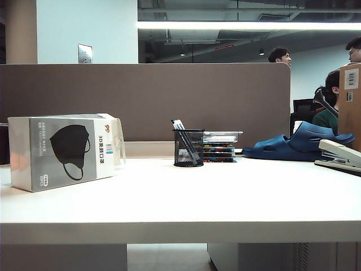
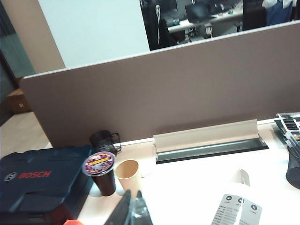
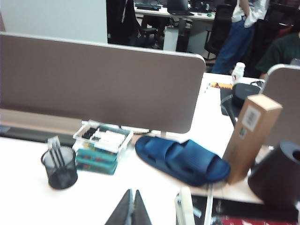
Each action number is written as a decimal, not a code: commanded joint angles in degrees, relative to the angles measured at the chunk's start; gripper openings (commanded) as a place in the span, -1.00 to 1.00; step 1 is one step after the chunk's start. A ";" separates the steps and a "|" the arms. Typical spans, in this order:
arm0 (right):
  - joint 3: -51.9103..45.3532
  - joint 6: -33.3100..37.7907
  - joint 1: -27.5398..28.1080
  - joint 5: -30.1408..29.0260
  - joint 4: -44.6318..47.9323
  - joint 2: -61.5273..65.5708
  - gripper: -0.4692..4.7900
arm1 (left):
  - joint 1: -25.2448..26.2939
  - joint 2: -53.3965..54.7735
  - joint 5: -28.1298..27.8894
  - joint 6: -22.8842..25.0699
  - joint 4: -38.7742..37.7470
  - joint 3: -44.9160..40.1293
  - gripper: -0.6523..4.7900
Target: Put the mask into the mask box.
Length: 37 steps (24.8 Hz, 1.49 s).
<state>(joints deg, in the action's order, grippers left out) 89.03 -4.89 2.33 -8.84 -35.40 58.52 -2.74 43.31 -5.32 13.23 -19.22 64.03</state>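
Mask box lies on its side near the desk's left edge, no loose mask visible, while the left gripper and right gripper, both pinched shut and empty, hover above the near edge, needing only a clear retreat.

Both pincers hang raised above the table, tips pointing forward, nearly level. The left pincer is pressed shut, fingers meeting (only their dark tips show), and the right pincer likewise closed.
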 commanded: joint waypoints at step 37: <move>-48.13 4.11 -1.07 -3.21 -2.32 -54.64 -0.85 | -0.07 -43.15 -0.90 -8.28 -27.19 -17.25 -0.78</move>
<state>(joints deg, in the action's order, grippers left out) 41.52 -1.13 1.10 -12.88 -38.46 4.51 -2.85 0.08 -6.35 5.50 -48.56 48.07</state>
